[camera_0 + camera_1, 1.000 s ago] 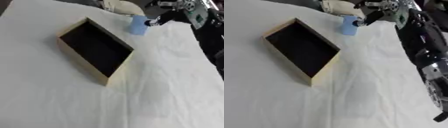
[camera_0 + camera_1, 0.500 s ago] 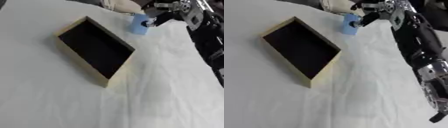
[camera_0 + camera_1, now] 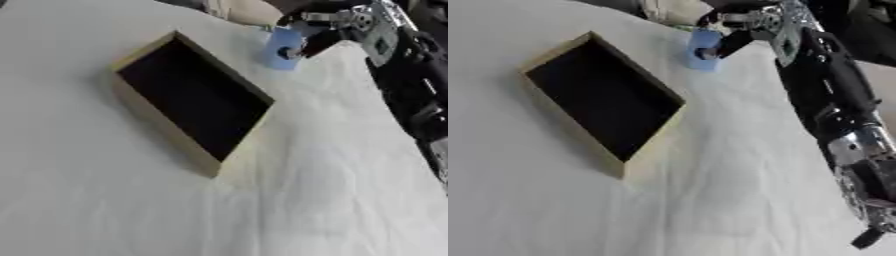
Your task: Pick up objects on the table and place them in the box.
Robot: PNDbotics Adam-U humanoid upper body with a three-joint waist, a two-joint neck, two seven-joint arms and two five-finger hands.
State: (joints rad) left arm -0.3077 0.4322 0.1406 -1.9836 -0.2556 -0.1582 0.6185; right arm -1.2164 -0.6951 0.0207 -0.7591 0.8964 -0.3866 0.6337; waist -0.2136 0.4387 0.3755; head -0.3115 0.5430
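- The right robot hand (image 3: pixel 741 30), black with silver joints, reaches in at the upper right of the frame, and its fingers (image 3: pixel 710 51) are open at a small light-blue, box-like object (image 3: pixel 282 46).
- The left robot hand shows in neither view.
- The light-blue object sits at the top centre of the frame, beyond the far corner of the box, not yet held.
- Behind the object lies a pale, rounded cream-coloured thing (image 3: pixel 249 11) at the top edge, too blurred to name.
- The open rectangular wooden box with a dark interior (image 3: pixel 191 97) lies diagonally in the centre-left of the frame, apart from the light-blue object, and nothing can be made out inside it.
- The bench covered in a wrinkled white cloth (image 3: pixel 332 180) fills the rest of the frame.
- Likely risk: the grip may take the object on one side only, so it could twist or slip out during the carry towards the box.
- Another risk: a low carry could knock the object against the box's raised wooden rim (image 3: pixel 223 71), nudging the box or dropping the object outside it.
- Compared with the frame half a second ago, the hand and blue object hold nearly the same pose near the top; the whole scene has shifted slightly, which suggests the camera tilted.
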